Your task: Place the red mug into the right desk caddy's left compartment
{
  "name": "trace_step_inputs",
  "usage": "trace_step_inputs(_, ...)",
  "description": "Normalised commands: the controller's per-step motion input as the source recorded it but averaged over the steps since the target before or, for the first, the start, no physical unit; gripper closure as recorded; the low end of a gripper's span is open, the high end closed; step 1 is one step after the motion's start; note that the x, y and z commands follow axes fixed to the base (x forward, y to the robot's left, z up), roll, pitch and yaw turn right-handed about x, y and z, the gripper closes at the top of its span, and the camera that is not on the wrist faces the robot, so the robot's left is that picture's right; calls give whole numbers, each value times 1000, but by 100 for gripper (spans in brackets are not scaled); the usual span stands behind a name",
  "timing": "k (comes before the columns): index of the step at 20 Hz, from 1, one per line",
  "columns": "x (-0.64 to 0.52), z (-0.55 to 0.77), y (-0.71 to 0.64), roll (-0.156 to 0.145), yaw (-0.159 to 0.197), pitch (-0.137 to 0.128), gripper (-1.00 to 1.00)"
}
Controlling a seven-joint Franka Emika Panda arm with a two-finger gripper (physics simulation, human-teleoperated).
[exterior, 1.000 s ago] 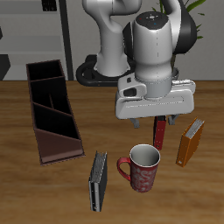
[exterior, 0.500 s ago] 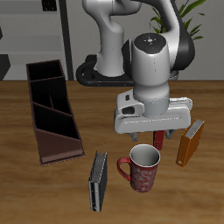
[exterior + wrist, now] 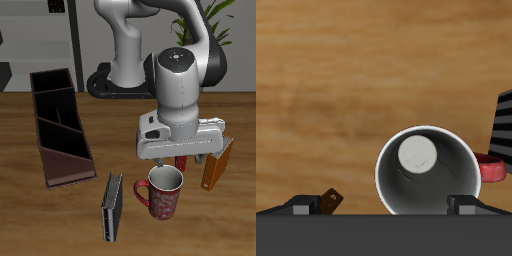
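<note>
The red mug (image 3: 163, 193) stands upright near the table's front edge, its handle towards the grey book. In the wrist view the red mug (image 3: 426, 170) shows its white inside from straight above, with its red handle (image 3: 491, 170) at one side. My gripper (image 3: 182, 159) is open and empty, just above the mug's rim and slightly behind it. In the wrist view my gripper (image 3: 383, 205) has its fingertips (image 3: 464, 201) wide apart. The right desk caddy (image 3: 52, 118) lies well off to the side, and its left compartment (image 3: 66, 164) is the sloping end nearest the front edge.
A grey book (image 3: 111, 207) stands close beside the mug's handle and also shows in the wrist view (image 3: 504, 125). An orange book (image 3: 215, 164) stands on the mug's other side. A red book (image 3: 182, 161) stands behind my gripper, mostly hidden. The robot base (image 3: 125, 70) is at the back.
My gripper has come down and forward towards the mug's rim and now hides most of the red book. The mug, the books and the caddy have not moved.
</note>
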Motion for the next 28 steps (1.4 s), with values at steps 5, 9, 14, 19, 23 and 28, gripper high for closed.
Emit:
trace_step_inputs(5, 59, -181, 67, 8, 6, 22, -100)
trace_step_inputs(9, 19, -271, 186, 34, 16, 35, -100)
trace_step_inputs(14, 21, -242, 97, 19, 4, 28, -100)
trace_step_inputs(19, 31, -199, -3, -1, 22, 21, -100)
trace_step_inputs(23, 42, -123, -61, -5, 8, 17, 100)
trace_step_inputs(28, 37, -142, -130, -15, 4, 16, 100)
